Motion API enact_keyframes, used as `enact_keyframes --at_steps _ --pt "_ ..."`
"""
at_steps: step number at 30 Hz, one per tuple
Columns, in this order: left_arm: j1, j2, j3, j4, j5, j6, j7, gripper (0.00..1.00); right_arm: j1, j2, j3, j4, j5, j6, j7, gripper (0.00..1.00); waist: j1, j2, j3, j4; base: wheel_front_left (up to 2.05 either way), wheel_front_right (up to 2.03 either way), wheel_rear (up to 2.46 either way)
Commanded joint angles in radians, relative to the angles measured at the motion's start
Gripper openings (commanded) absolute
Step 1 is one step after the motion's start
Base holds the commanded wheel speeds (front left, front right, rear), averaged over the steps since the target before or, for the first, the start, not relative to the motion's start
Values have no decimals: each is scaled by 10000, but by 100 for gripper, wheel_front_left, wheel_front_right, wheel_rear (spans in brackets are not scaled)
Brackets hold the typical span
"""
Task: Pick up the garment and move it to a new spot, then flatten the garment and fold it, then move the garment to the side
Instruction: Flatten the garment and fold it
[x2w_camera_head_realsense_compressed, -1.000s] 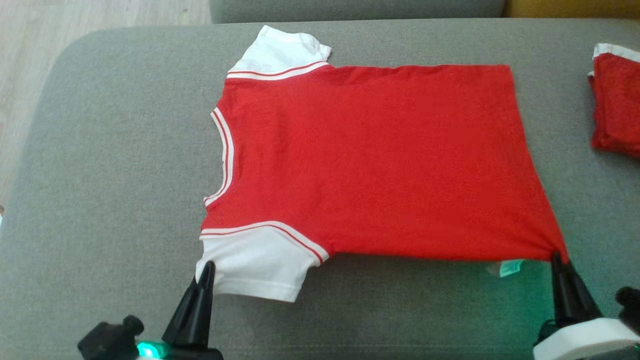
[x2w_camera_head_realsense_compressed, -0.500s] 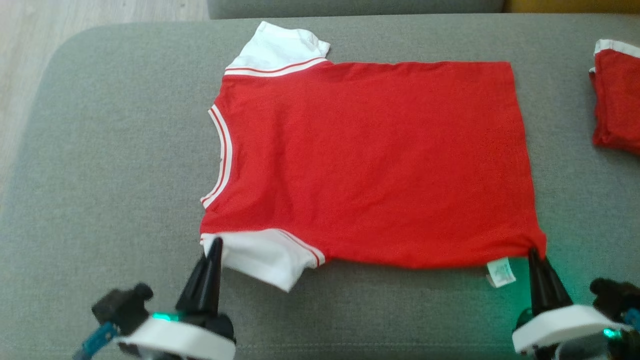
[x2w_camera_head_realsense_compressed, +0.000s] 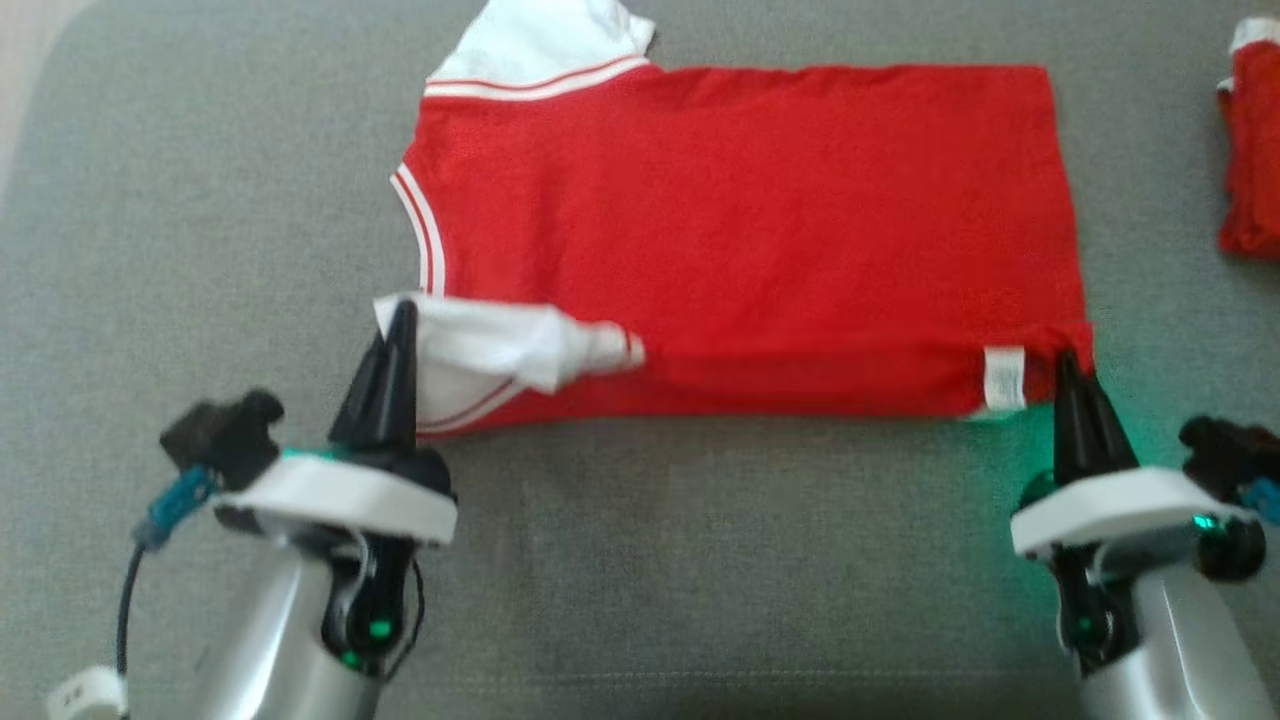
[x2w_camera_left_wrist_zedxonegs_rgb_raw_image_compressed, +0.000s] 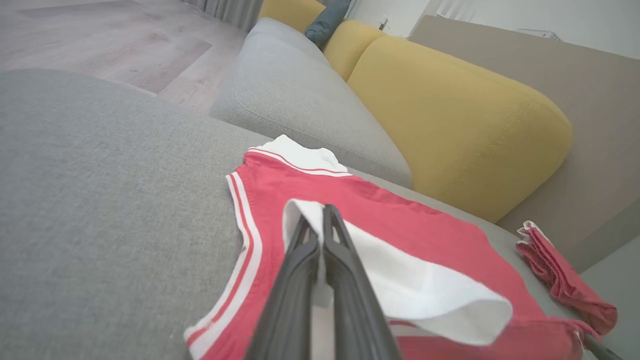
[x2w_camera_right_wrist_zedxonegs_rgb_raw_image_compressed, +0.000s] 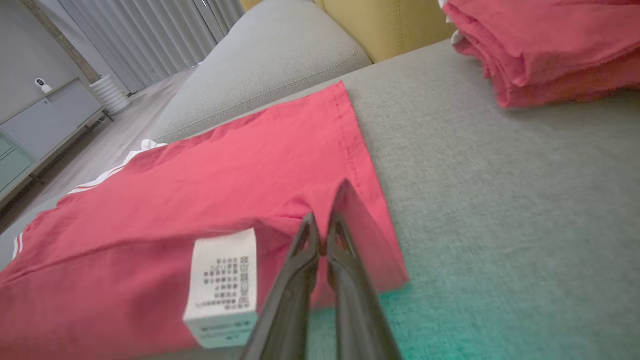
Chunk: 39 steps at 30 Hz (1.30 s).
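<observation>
Where the head view looks down on the grey cushion (x2w_camera_head_realsense_compressed: 200, 250), the red garment (x2w_camera_head_realsense_compressed: 750, 200) lies spread across it. Its neck opening faces the robot's left and its hem the right, and the near long edge is folded over onto the body.

The left gripper (x2w_camera_head_realsense_compressed: 400, 318) has its fingers pressed together on the white near sleeve (x2w_camera_head_realsense_compressed: 490, 345), which lies doubled over the red cloth. The right gripper (x2w_camera_head_realsense_compressed: 1068, 365) pinches the near hem corner, just beside the white care label (x2w_camera_head_realsense_compressed: 1003, 378). A second red garment (x2w_camera_head_realsense_compressed: 1250, 150) lies folded near the cushion's right edge, apart from the first.

The left wrist view adds that white sleeve cloth sits between the two fingers and hangs in a loose loop beside them. It also takes in a yellow cushion (x2w_camera_left_wrist_zedxonegs_rgb_raw_image_compressed: 450, 115) and wooden floor (x2w_camera_left_wrist_zedxonegs_rgb_raw_image_compressed: 100, 40) beyond.

The right wrist view adds that the hem corner stands up against the fingers and that the label carries print, too small to read. Curtains (x2w_camera_right_wrist_zedxonegs_rgb_raw_image_compressed: 145, 35) and a cabinet (x2w_camera_right_wrist_zedxonegs_rgb_raw_image_compressed: 45, 120) show behind.
</observation>
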Motion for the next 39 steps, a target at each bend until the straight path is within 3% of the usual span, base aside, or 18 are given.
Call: enact_keyframes --at_steps 1,10,11,12,13,14,15,23,30,39 --pt "-505 27 354 -146 96 -50 -108 0 -397 -80 226 -144 78 65 -143 0 0 0 180 -12 0 0 0" --pt "-1597 -99 468 913 549 -156 -134 0 -1703 -80 325 1097 -60 65 -544 0 0 0 647 -41 0 0 0" --pt "-1647 -120 476 971 587 -165 -134 0 -1822 -80 312 1204 -85 65 -593 5 0 0 670 -42 0 0 0" --pt "-1691 -140 489 1014 617 -173 -135 15 -1935 -80 299 1311 -108 65 -636 28 0 0 693 -43 0 0 0" --pt "-1730 -159 514 1039 649 -180 -135 41 -2043 -80 290 1424 -127 65 -670 53 0 0 713 -44 0 0 0" --pt "-1763 -179 559 1041 683 -185 -135 82 -2154 -80 283 1540 -146 65 -698 100 0 0 731 -44 0 0 0" --pt "-1784 -198 602 1036 717 -190 -135 100 -2269 -80 254 1658 -170 65 -740 100 0 0 743 -41 0 0 0" --pt "-1545 -288 876 684 897 -221 -136 100 -2952 -80 -230 2266 -316 65 -1334 100 0 0 643 76 0 0 0" --pt "-598 20 712 488 779 -233 -76 100 -2581 -80 -748 1560 -712 65 -1672 100 0 0 133 175 0 0 0" --pt "307 660 310 542 350 -166 1477 100 -1457 -80 -395 331 -940 65 -1621 100 0 0 -361 202 0 0 0"
